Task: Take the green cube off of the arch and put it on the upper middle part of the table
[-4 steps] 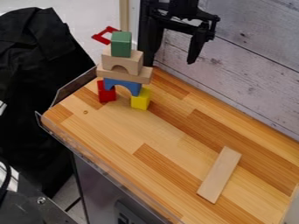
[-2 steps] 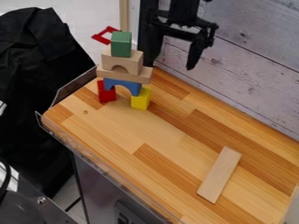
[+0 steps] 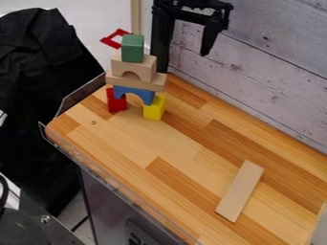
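Note:
The black gripper hangs at the top of the view, to the right of the block tower and clear of it. Its fingers are spread wide with nothing between them; the left one is hard to tell from a dark upright behind it. The green cube is the tower's topmost piece, resting on the natural-wood arch. Under that arch lies a flat wooden plank, carried by a blue arch. A red block and a yellow block support the blue arch on the wooden table.
A long wooden plank lies flat at the table's lower right. The whitewashed plank wall runs along the table's right side. A clear rim edges the front left, with black cloth beyond.
The gripper stayed level and shifted back toward the wall and a little left, toward the tower's side. The tower and the loose plank have kept their places.

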Robot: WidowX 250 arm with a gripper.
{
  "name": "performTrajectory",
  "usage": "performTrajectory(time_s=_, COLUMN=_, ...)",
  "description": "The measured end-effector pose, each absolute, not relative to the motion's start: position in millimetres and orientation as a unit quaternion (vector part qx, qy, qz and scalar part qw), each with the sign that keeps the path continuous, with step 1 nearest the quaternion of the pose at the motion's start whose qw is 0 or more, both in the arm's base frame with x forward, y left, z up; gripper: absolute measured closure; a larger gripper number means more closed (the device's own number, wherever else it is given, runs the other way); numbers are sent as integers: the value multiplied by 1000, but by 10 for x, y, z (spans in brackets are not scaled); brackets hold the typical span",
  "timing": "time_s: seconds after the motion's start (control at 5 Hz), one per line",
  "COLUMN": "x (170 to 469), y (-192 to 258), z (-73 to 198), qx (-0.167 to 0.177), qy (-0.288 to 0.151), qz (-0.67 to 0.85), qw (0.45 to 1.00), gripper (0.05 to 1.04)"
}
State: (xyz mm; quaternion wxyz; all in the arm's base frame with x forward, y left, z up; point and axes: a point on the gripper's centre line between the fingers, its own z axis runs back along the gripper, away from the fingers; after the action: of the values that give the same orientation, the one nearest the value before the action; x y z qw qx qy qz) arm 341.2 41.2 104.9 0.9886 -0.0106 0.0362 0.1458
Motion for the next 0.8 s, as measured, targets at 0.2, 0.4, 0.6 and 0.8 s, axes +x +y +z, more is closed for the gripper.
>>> performTrajectory(time_s=0.2, x=3388, y=619, z=1054, qx=-13, qy=33, qz=170, qw=985, gripper=84)
performTrajectory(time_s=0.4, x=3327, y=845, z=1066, qx=-4, qy=37, qz=192, qw=981, gripper=84)
performTrajectory(time_s=0.6, x=3301, y=966, z=1094, qx=-3, qy=33, qz=209, qw=977, gripper=84)
performTrajectory(time_s=0.8, x=3255, y=1059, z=1143, qx=-4, qy=27, qz=225, qw=974, gripper=84)
